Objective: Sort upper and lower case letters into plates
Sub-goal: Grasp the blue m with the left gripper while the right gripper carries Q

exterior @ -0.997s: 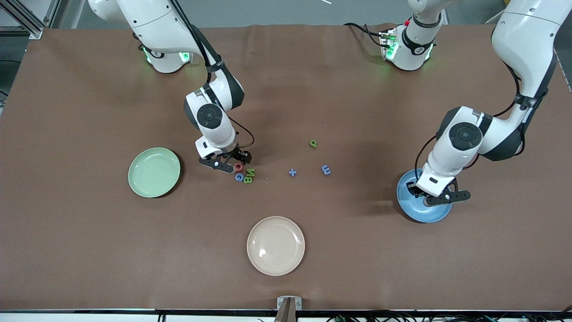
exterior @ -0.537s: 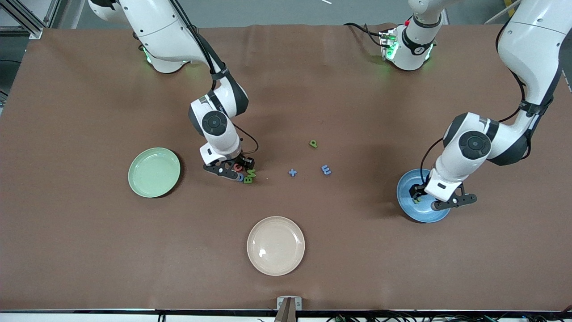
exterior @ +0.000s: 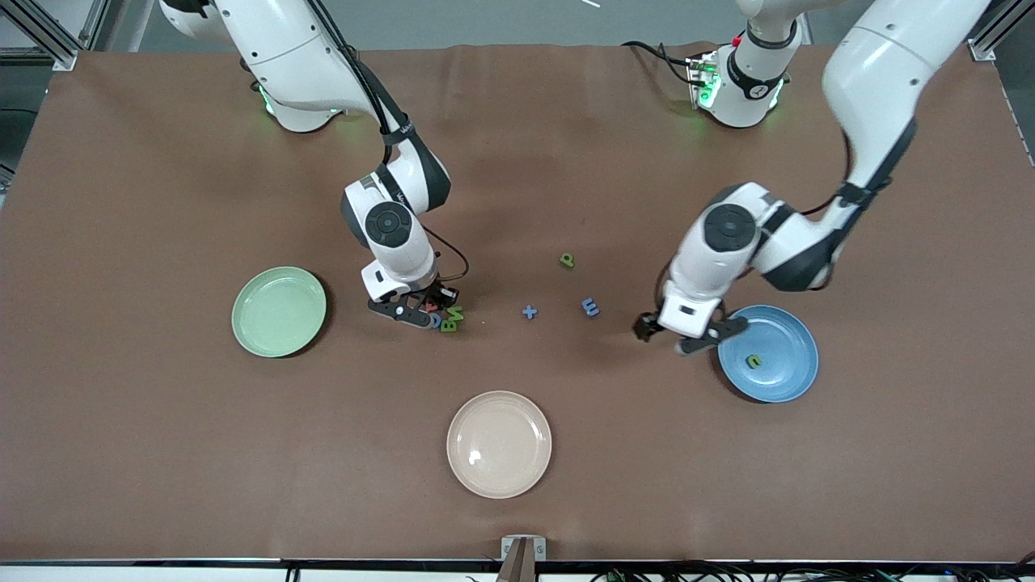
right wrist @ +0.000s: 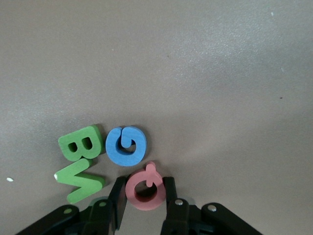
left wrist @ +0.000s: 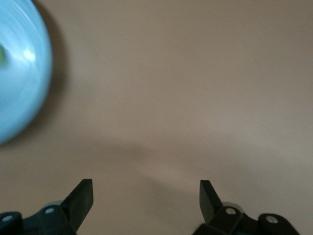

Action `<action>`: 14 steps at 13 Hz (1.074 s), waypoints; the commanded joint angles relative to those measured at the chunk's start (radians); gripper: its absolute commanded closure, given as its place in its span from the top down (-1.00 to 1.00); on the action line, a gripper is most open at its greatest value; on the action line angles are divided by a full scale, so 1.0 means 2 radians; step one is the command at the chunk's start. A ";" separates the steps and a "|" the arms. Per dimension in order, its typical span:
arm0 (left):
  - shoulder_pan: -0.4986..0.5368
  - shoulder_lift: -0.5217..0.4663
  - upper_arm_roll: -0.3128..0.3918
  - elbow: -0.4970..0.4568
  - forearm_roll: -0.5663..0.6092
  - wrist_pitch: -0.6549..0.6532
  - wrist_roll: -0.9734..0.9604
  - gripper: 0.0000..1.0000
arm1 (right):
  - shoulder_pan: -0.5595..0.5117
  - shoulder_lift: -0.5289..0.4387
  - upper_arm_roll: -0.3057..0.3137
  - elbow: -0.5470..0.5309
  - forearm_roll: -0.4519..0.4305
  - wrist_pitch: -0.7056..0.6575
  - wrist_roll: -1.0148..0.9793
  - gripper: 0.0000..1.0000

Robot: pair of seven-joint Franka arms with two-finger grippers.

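From the front, my right gripper sits low at the letter cluster beside the pale green plate; my left gripper hangs over the counter beside the blue plate (a green letter inside). Left wrist: fingers spread wide, holding nothing. Right wrist: fingers clamp the red letter, touching the blue G.

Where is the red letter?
Front view: the red letter lies on the table between the right gripper jaws, beside the blue G, nearer the green plate.
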 commanded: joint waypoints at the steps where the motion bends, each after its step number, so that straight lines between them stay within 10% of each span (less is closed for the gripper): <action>1: -0.048 0.045 0.001 0.038 -0.006 -0.010 -0.070 0.66 | -0.001 0.005 -0.004 0.000 -0.004 -0.010 -0.003 -1.00; 14: -0.110 0.084 0.037 0.050 -0.006 -0.011 -0.171 -0.49 | -0.240 -0.174 -0.007 -0.161 -0.004 -0.082 -0.396 -1.00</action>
